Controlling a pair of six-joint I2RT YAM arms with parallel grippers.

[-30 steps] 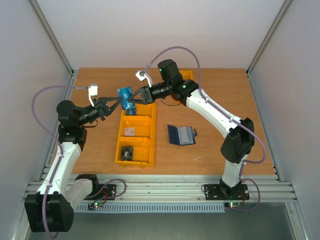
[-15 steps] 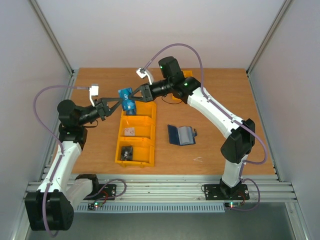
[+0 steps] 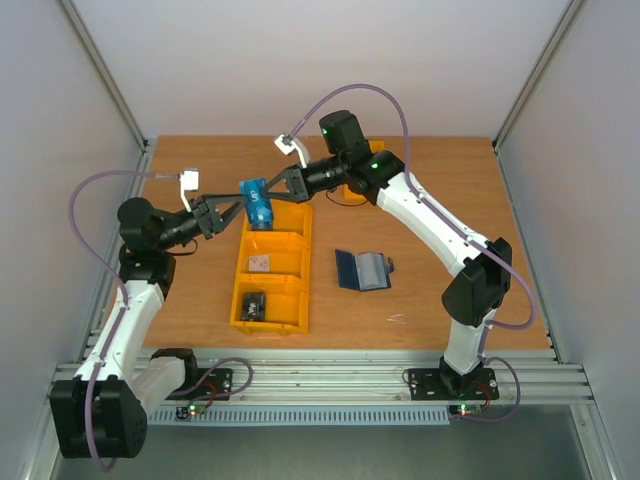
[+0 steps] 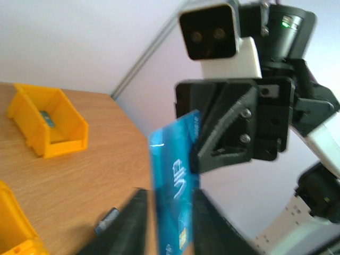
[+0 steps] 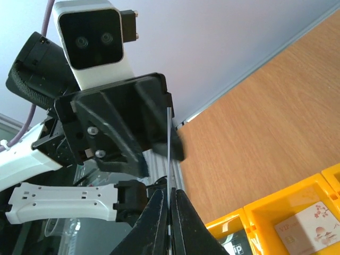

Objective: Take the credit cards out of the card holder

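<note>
The card holder (image 3: 362, 269) lies open on the table, dark navy with grey-blue pockets, right of the yellow bins. A bright blue credit card (image 3: 256, 200) hangs in the air over the far bin compartment. My right gripper (image 3: 270, 190) is shut on its edge; the right wrist view shows the card edge-on (image 5: 169, 154) between the closed fingers (image 5: 169, 199). My left gripper (image 3: 232, 212) is open, and in the left wrist view its fingers (image 4: 172, 215) stand either side of the card (image 4: 175, 175) with gaps. No red card is in view.
A yellow three-compartment bin (image 3: 240, 268) sits left of centre, with a blue item far, a white card (image 3: 260, 262) in the middle and a dark card (image 3: 252, 303) near. A second small yellow bin (image 4: 48, 122) stands at the back of the table.
The blue card has turned more upright and the right gripper has barely moved. The left gripper has barely moved.
</note>
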